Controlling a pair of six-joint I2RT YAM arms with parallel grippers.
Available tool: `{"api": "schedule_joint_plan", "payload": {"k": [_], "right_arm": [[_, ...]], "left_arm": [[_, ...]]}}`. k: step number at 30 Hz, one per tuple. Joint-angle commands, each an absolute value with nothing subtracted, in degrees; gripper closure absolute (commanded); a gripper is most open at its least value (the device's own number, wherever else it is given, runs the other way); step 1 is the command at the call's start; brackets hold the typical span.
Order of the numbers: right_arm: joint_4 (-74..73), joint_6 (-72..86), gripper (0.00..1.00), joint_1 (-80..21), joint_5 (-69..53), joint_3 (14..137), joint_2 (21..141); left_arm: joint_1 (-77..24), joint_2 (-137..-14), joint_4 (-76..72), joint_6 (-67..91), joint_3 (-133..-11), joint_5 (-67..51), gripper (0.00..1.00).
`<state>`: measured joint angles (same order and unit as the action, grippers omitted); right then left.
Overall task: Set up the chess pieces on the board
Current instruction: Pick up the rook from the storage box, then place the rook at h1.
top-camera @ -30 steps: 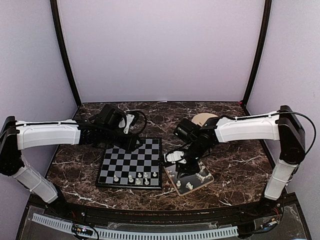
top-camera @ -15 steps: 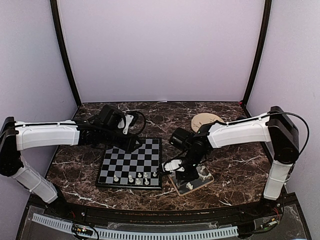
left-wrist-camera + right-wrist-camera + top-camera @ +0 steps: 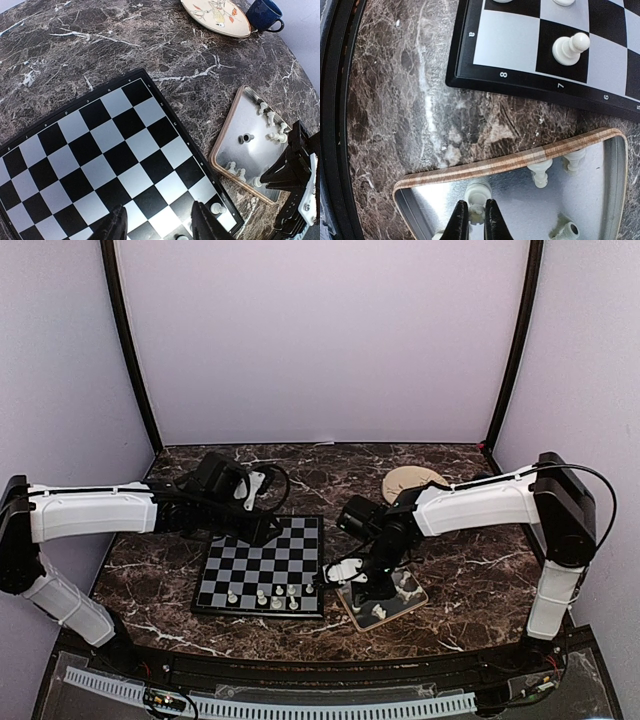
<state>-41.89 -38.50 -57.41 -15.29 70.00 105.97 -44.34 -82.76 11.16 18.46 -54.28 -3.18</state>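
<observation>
From above, the chessboard (image 3: 262,558) lies left of centre on the marble surface (image 3: 470,560), with a few white chess pieces (image 3: 277,602) on its near rows. Just right of it sits a metal tray (image 3: 405,608). The right pincer (image 3: 352,585) reaches down into the tray's left side, and the left pincer (image 3: 262,530) hovers over the board's far edge. A round plate (image 3: 410,478) lies further back.

The left wrist view shows that pincer's fingers (image 3: 116,227) spread wide with nothing between them. More pieces are scattered in the tray, and a blue mug (image 3: 265,14) stands beside the plate.

The right wrist view shows its pincer pressed together on one white piece (image 3: 477,194), just inside the tray's rim. A pawn (image 3: 568,49) stands on the board close by.

These pieces look light, hard and smooth, so they will likely tip or slip easily. The narrow stem above the base seems the best place to hold one.
</observation>
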Motion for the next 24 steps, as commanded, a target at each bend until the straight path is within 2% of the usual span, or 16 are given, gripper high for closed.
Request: {"api": "schedule_joint_plan", "payload": {"k": [1,12,24], "right_arm": [[-42.0,-38.3,1.0,-57.9,-14.1,71.4,104.9],[-45.2,-38.3,1.0,-57.8,-15.1,73.8,101.5],[-48.5,-37.7,1.0,-58.6,-19.2,87.2,110.2]], "left_arm": [[-44.0,-80.2,10.6,18.7,-53.5,-2.4,0.54],[-44.0,-79.4,11.5,18.1,-53.8,-1.6,0.54],[-44.0,-75.1,14.1,18.0,-52.5,1.4,0.54]]}}
